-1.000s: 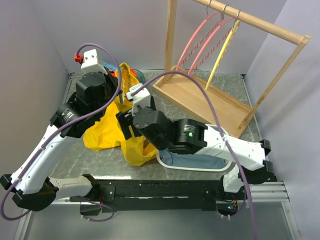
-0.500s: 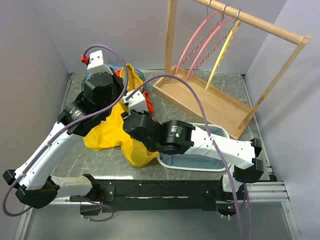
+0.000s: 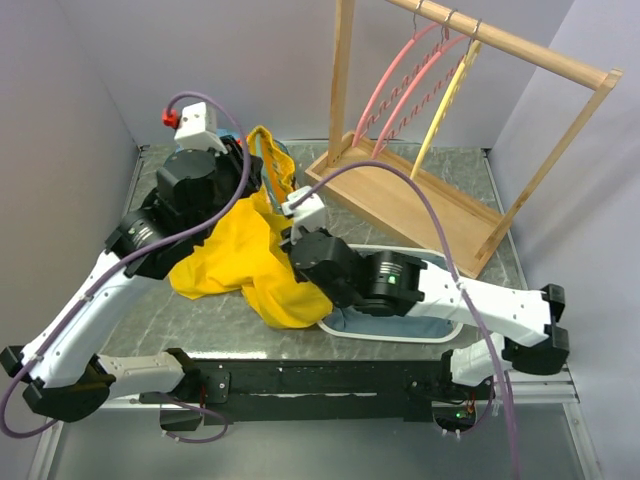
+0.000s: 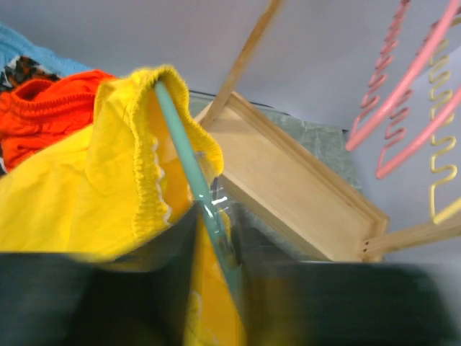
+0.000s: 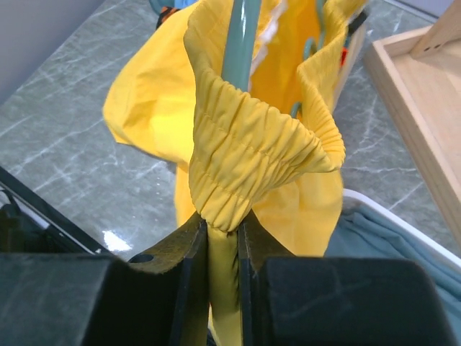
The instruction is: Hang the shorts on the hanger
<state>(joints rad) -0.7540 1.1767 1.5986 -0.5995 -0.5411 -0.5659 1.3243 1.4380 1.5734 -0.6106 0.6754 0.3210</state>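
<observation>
- The shorts (image 3: pixel 240 265) lie bunched left of centre in the top view, on the marbled surface (image 3: pixel 170 325), with the waistband lifted toward the upper middle.
- The hanger (image 4: pixel 180 148) is threaded inside that waistband. Its teal arm runs diagonally through the left wrist view, with elastic draped over its top end.
- The left claw (image 4: pixel 216 241), blurred along the bottom edge, is opening around the teal arm.
- The right claw (image 5: pixel 223 238), at bottom centre of its view, is pinched tight on a fold of the waistband.
- An orange-red garment (image 4: pixel 47 108) at upper left touches the shorts.
- 2 pink hangers (image 3: pixel 388 92) and 1 yellow hanger (image 3: pixel 445 108) hang on the wooden rack (image 3: pixel 400 195) at upper right.
</observation>
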